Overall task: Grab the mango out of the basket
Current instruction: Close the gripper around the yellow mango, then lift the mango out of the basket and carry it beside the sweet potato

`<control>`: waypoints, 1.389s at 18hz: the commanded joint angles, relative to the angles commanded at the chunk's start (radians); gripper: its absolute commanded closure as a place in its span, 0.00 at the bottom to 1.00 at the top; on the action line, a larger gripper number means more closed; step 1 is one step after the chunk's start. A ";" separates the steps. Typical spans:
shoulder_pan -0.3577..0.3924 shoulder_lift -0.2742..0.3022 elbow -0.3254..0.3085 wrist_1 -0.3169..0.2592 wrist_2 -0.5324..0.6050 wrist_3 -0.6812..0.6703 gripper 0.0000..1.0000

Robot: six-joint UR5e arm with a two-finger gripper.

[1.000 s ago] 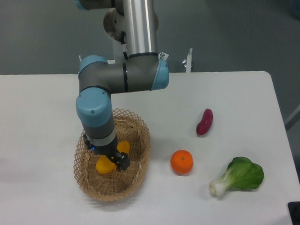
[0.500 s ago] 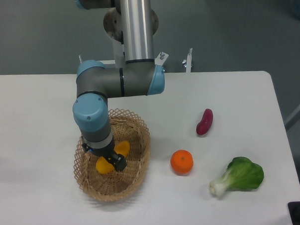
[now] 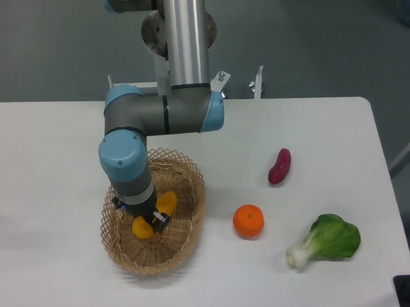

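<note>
Your mango point(image 3: 155, 212) lies inside the basket point(image 3: 189, 193), a smooth yellow-orange fruit with tapered ends, tilted so one end points up toward the right rim and the other sits lower at the left. The gripper point(image 3: 150, 218) is down in the basket, right on top of the fruit's middle; its dark body covers the part where the fingers would meet the skin, so you cannot tell from here whether the jaws are closed on the mango or merely straddling it.

The arm comes down from above: a silver tube drops to a grey elbow with blue caps, runs left, then turns straight down through a blue-topped wrist into the basket.

The basket is an oval of light tan woven wicker with an open lattice rim, resting on the white table point(image 3: 55, 154).

Well to the right of the basket you have a round orange point(image 3: 248, 221) with a dimpled skin. Above it and further right lies a glossy purple-red oblong vegetable point(image 3: 280, 166), slightly curved. At the lower right is a bok choy point(image 3: 328, 240), crinkled green leaves with a pale stalk end.
</note>
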 joint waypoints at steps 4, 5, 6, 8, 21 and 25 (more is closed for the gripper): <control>0.002 0.011 0.011 -0.003 -0.003 0.012 0.55; 0.003 0.020 0.012 -0.003 -0.008 0.012 0.55; 0.009 0.034 0.014 -0.005 -0.009 0.017 0.55; 0.020 0.054 0.018 -0.009 -0.011 0.040 0.55; 0.277 0.114 0.250 -0.297 -0.127 0.265 0.54; 0.368 0.123 0.265 -0.350 -0.147 0.398 0.54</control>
